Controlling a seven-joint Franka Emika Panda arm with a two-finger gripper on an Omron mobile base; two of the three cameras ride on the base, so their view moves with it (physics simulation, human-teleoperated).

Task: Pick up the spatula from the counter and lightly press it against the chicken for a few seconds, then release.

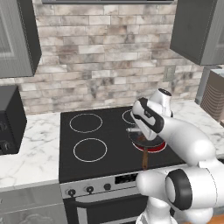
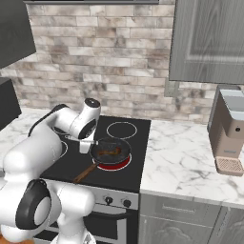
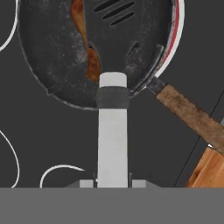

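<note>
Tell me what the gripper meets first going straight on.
The gripper, shut on the spatula, points into the pan; the spatula probably presses the chicken first, though depth is unclear.

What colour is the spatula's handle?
The spatula handle is pale grey with a dark band at its far end, clearest in the hand view.
</note>
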